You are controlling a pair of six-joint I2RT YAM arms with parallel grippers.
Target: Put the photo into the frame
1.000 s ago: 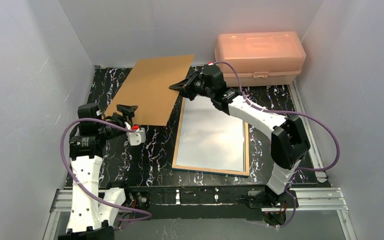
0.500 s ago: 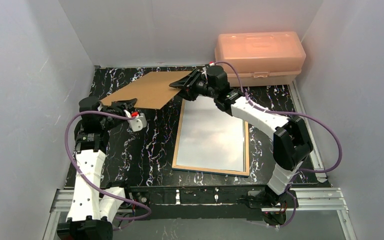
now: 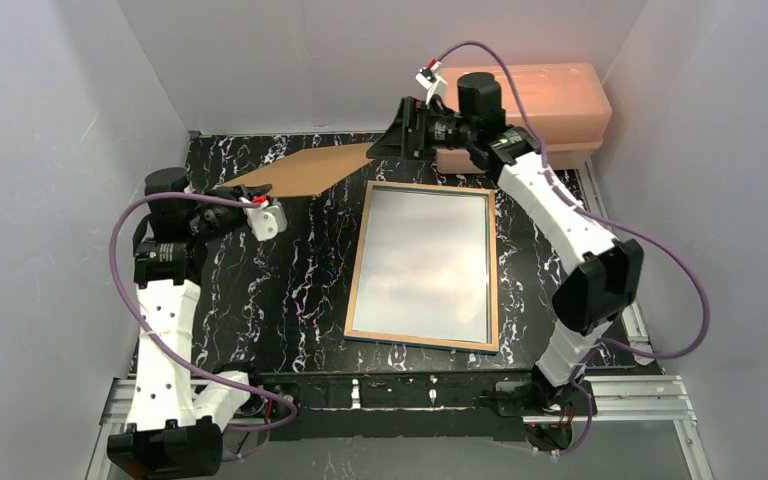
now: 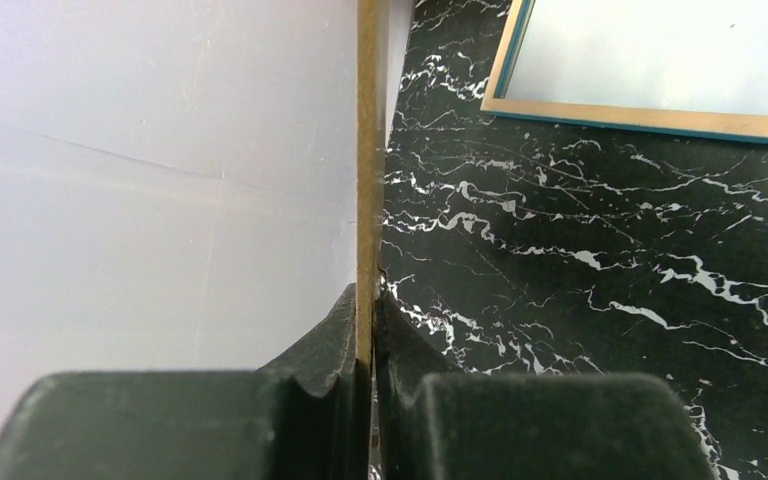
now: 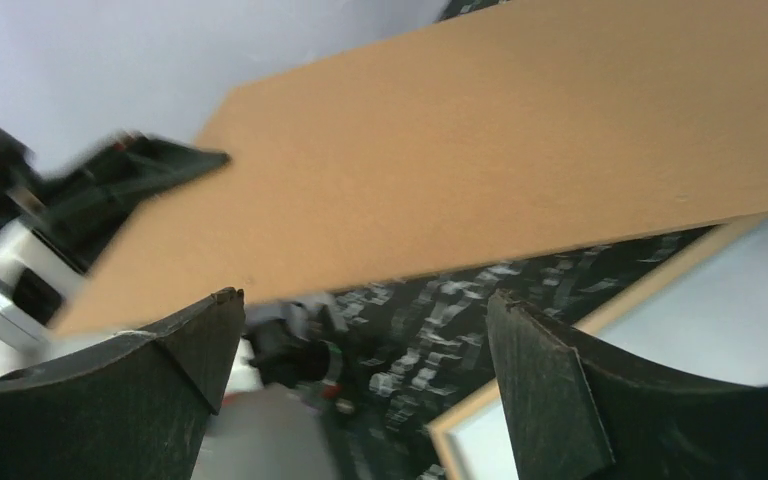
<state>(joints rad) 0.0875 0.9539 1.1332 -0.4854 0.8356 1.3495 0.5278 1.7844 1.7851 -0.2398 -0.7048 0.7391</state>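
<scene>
The frame [image 3: 357, 270] lies flat on the black marbled table, its wood-coloured edge around a pale reflective pane; its corner also shows in the left wrist view [image 4: 650, 117] and the right wrist view [image 5: 660, 275]. The photo is not in view. A plain brown backing board [image 3: 300, 172] hangs tilted above the table's far left. My left gripper [image 3: 222, 190] is shut on the board's near left corner; the left wrist view shows the board's thin edge [image 4: 366, 150] pinched between the jaws [image 4: 370, 295]. My right gripper [image 3: 400, 130] is open, raised just off the board's right corner, the board [image 5: 480, 150] lying beyond its spread fingers [image 5: 360, 310].
A pink plastic box [image 3: 560, 95] stands at the back right, right behind my right wrist. White walls close in the table on the left, back and right. Bare marbled tabletop [image 3: 290, 300] lies between my left arm and the frame.
My right gripper opened, let go of the board and rose toward the pink box. My left gripper shut on the board's left corner, and the board rose higher.
</scene>
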